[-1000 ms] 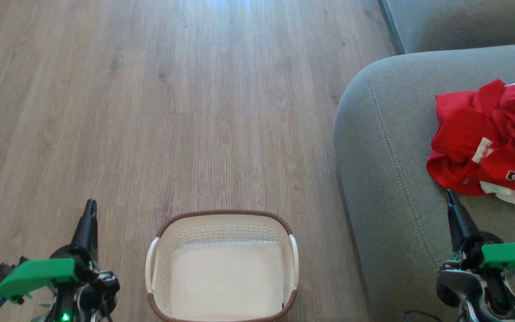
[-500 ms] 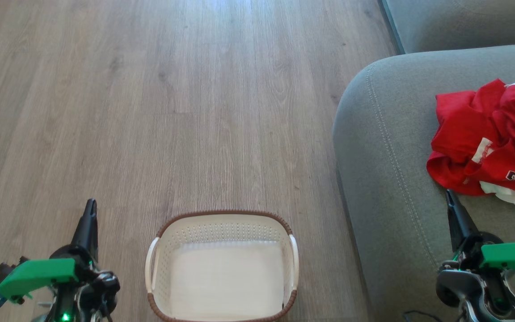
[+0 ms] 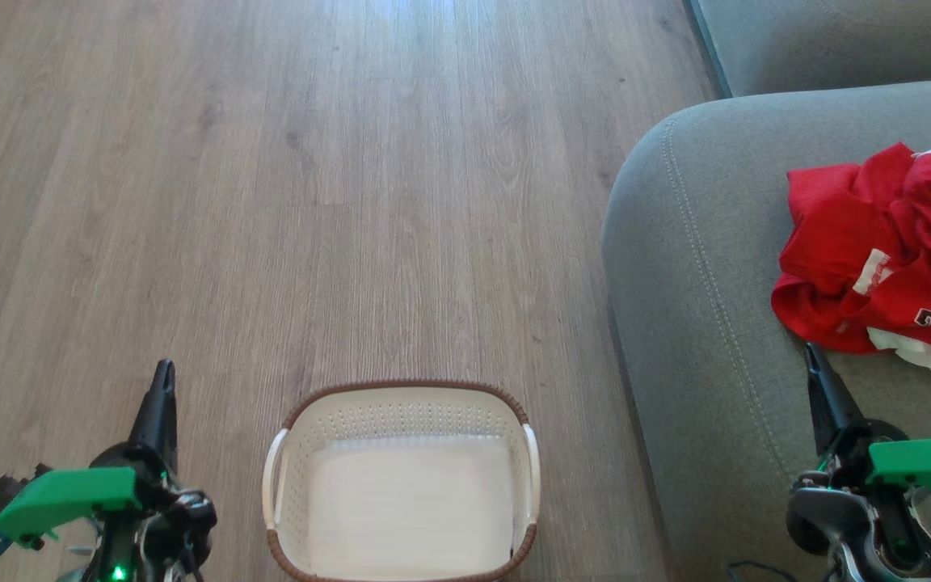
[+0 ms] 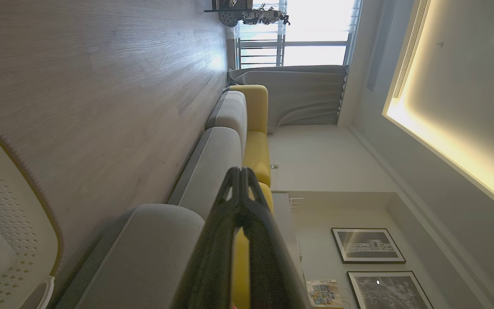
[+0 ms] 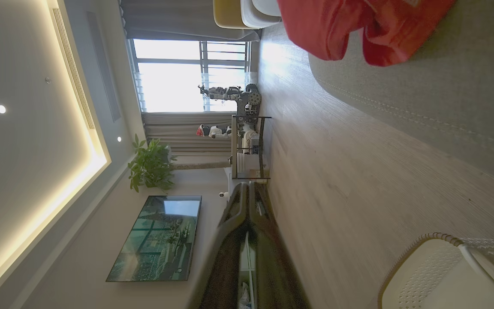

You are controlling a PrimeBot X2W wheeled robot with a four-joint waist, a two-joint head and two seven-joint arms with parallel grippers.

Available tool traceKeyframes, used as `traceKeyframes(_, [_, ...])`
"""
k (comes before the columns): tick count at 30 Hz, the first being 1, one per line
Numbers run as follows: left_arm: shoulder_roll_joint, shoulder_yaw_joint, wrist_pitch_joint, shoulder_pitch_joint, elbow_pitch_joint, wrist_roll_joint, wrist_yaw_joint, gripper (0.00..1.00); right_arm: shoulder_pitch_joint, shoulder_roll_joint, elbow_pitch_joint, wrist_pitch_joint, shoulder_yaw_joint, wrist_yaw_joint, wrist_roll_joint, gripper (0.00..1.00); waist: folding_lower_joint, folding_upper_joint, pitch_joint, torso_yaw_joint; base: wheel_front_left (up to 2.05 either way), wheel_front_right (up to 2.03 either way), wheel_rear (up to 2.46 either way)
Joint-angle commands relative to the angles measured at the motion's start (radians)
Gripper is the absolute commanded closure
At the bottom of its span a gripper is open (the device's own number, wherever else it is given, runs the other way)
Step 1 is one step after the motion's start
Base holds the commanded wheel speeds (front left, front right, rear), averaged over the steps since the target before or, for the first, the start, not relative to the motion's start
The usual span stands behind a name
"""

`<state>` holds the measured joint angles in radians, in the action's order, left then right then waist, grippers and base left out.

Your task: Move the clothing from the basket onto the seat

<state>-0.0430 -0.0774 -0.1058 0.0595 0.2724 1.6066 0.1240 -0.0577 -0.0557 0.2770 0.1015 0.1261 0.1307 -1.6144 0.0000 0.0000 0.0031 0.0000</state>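
Head view: clothing point(image 3: 878, 250) lay heaped on seat point(image 3: 700, 323), right edge; basket point(image 3: 405, 386), lower centre, sat empty.
Handling: looked soft and light; pinch a raised fold.
Hands: left gripper point(image 3: 162, 370) and right gripper point(image 3: 812, 351) were closed, empty.

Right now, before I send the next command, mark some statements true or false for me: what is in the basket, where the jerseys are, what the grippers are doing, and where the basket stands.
1. The white laundry basket is empty. True.
2. The red jerseys lie on the floor. False: they lie heaped on the grey seat cushion.
3. The left gripper and the right gripper are both shut and hold nothing. True.
4. The basket stands on the cushion. False: it stands on the wooden floor, beside the cushion.
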Motion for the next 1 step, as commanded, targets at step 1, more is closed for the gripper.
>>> traceKeyframes(1, [-0.007,-0.037,-0.008,0.049,-0.027,0.001,0.007,1.00,-0.050,0.002,-0.032,0.009,-0.016,0.000,0.003,1.00,0.0000,0.0000,0.000,0.000,0.00,0.00,0.00])
